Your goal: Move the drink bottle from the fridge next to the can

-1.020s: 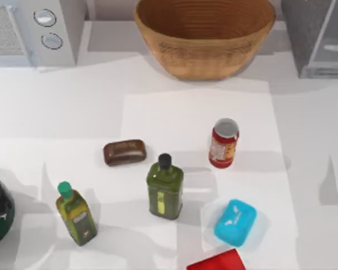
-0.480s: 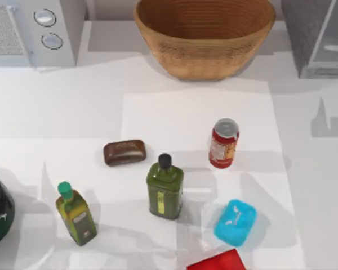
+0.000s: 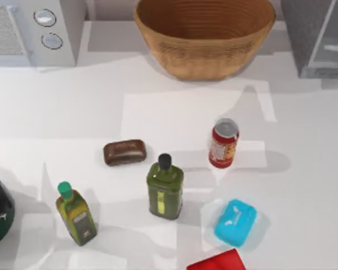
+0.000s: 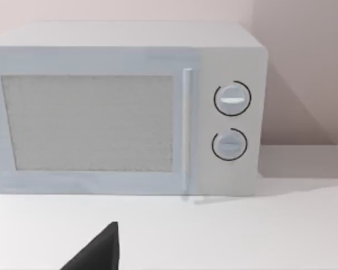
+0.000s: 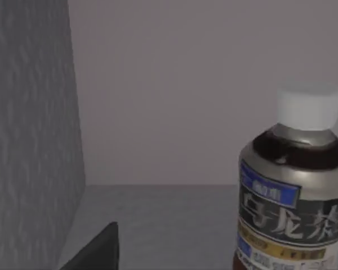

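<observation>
The drink bottle [image 5: 296, 185], with a white cap, dark liquid and a grey-blue label, stands upright inside the fridge beside its speckled grey wall [image 5: 31, 129]. A dark part of my right gripper [image 5: 96, 250] shows low in the right wrist view, short of the bottle and off to its side. From above, the fridge [image 3: 318, 36] stands at the table's back right. The red can [image 3: 223, 143] stands upright right of the table's middle. A dark part of my left gripper [image 4: 96, 253] hangs before the microwave [image 4: 124, 109].
A wicker basket [image 3: 205, 36] stands at the back middle and the microwave [image 3: 36, 31] at the back left. Near the can are a brown bar [image 3: 124, 152], an olive-green bottle [image 3: 165, 188], a small yellow-green bottle [image 3: 76, 214], a blue pack [image 3: 235, 222] and a red item [image 3: 217, 261].
A shadow on the table's right side has slid toward the back and then leftward, near the basket. Nothing on the table has moved.
</observation>
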### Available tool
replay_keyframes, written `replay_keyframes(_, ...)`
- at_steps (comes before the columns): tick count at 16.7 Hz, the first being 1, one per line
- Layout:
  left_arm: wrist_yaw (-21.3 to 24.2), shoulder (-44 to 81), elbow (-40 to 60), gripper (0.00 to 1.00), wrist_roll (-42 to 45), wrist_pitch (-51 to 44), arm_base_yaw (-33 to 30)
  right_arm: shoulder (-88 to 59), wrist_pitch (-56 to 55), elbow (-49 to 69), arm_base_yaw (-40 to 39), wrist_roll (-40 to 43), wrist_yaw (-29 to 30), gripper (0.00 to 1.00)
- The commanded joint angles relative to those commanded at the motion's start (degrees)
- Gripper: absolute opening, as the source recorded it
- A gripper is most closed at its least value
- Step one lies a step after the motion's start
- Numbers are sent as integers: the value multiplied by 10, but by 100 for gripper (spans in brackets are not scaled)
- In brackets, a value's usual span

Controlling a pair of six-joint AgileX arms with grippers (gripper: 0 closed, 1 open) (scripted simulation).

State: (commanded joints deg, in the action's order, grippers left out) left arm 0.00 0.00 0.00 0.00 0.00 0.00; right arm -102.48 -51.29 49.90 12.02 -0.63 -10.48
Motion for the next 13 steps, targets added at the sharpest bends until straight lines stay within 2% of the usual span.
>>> replay_keyframes(6, 0, 0, 0, 100, 0, 0, 0, -182, -97, 95, 23, 1, -19, 100)
replay_keyframes(13, 0, 0, 0, 100, 0, 0, 0, -193, -102, 101, 21, 1, -19, 100)
